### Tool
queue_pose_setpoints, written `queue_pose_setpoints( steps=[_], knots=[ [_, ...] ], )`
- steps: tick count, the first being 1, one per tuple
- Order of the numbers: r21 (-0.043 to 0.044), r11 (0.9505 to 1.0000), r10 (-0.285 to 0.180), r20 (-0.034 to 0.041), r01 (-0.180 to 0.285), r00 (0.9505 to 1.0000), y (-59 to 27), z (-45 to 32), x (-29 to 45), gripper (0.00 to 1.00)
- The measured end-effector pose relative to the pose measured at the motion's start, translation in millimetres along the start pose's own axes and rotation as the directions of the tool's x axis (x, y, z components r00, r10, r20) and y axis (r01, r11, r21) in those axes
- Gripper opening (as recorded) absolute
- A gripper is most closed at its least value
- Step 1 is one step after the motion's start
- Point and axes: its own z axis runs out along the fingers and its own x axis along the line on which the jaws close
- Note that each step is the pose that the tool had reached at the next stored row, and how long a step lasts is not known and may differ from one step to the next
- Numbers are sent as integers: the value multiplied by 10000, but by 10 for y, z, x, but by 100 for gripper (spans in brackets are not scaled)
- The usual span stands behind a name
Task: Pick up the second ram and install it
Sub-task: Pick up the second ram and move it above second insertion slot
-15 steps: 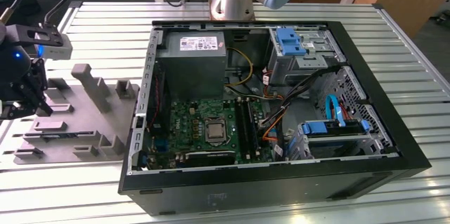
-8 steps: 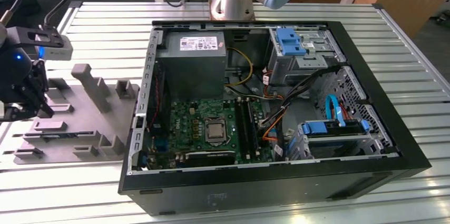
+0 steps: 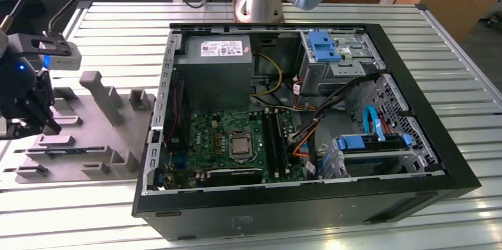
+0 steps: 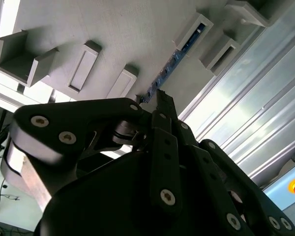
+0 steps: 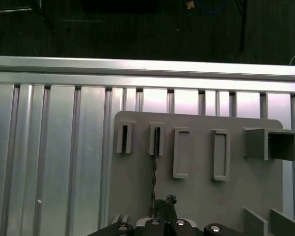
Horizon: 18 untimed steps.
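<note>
The second ram lies on edge in a slot of the grey tray at the exterior view's left. In both wrist views it is a thin stick, its far end seated in a slotted holder. My gripper hangs over the tray above the ram's near part. Its black fingers are drawn together, with the tips just beside the line of the stick. The near end of the ram is hidden behind them, and I cannot tell whether they touch it.
An open black computer case lies to the right of the tray, with the green motherboard and its long black slots inside. Upright posts rise from the tray near the gripper. Everything rests on a slatted metal table.
</note>
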Motion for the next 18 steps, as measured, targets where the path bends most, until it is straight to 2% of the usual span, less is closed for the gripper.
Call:
queue_pose_setpoints(
  steps=[7,18],
  knots=[
    [-1,10000,-86,-4,86,10000,-1,37,24,11],
    [-5,9998,-205,-10,205,9998,15,143,32,11]
  ],
)
